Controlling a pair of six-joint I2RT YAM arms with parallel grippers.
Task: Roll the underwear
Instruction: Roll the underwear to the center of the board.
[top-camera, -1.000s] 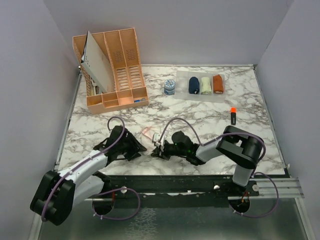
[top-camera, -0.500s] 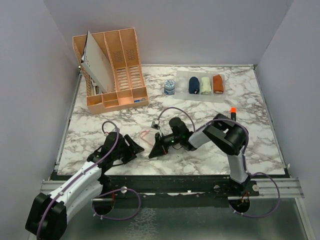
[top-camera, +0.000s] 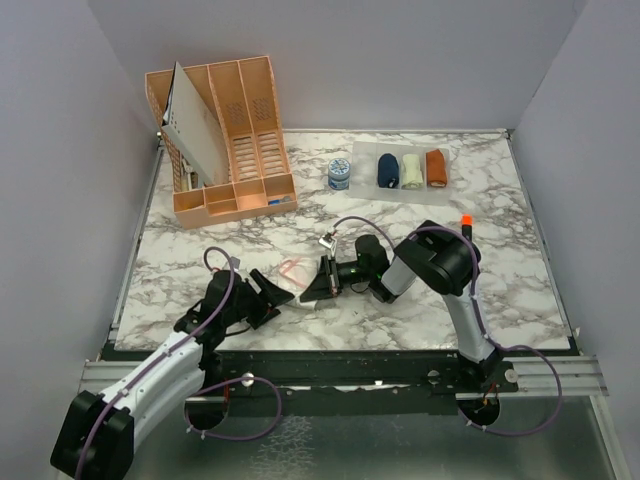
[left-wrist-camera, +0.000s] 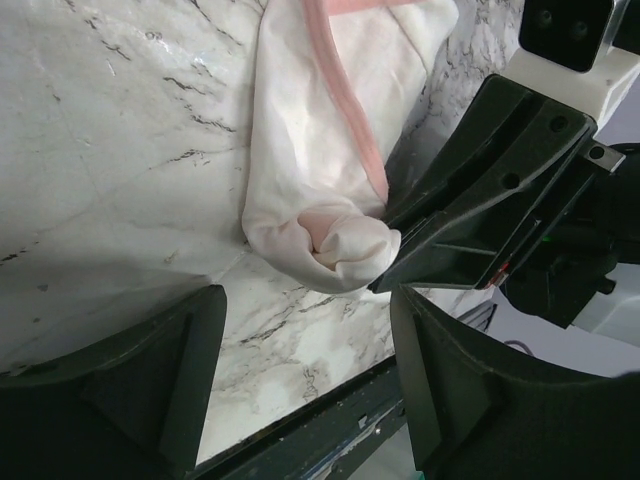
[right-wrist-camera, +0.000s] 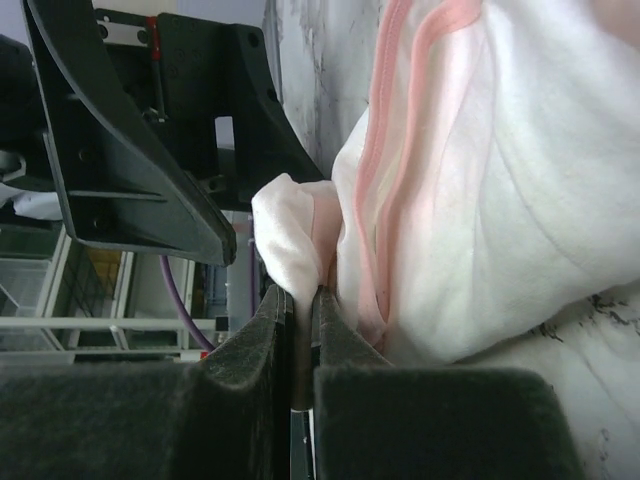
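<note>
The whitish-pink underwear (top-camera: 291, 268) (left-wrist-camera: 320, 140) (right-wrist-camera: 480, 200) lies on the marble table near the front edge, one end twisted into a small roll. My right gripper (top-camera: 311, 287) (right-wrist-camera: 297, 296) is shut on that rolled end, its fingers (left-wrist-camera: 420, 250) lying low on the table. My left gripper (top-camera: 272, 291) (left-wrist-camera: 308, 305) stands open just short of the roll, touching nothing; one of its fingers (right-wrist-camera: 130, 150) shows in the right wrist view. A rolled navy blue underwear (top-camera: 388, 170) lies at the back.
Beside the navy roll lie a cream bundle (top-camera: 411, 171) and a rust-orange bundle (top-camera: 436, 167). A small blue-white jar (top-camera: 340, 175) and an orange desk organiser (top-camera: 225, 135) stand at the back left. A marker (top-camera: 466, 231) lies to the right. The table's front edge (left-wrist-camera: 330, 400) is close.
My left gripper has opened but stayed beside the cloth. My right gripper has swung farther from the table's front edge, keeping its grip on the rolled end.
</note>
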